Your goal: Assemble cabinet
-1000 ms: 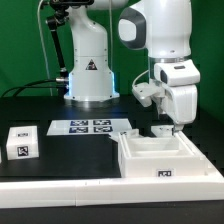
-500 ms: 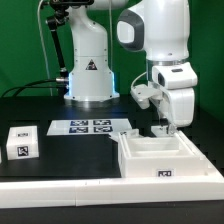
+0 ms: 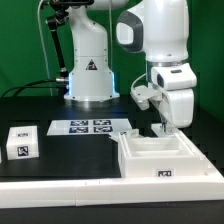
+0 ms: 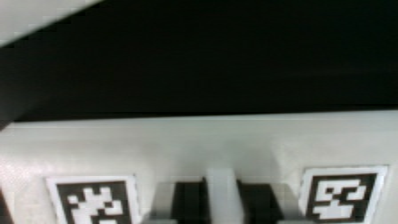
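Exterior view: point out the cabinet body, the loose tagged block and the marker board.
cabinet body [image 3: 140, 166], exterior view, on its front wall.
tagged block [image 3: 20, 145], exterior view, on its tagged front face.
marker board [image 3: 90, 127], exterior view, on its middle, among the tags.

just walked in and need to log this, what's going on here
The Panda arm is working on the cabinet, the open white box on the exterior view's right. Its gripper is down at the box's far wall; whether the fingers are closed on it is unclear. A small tagged white block sits apart on the exterior view's left, past the marker board.
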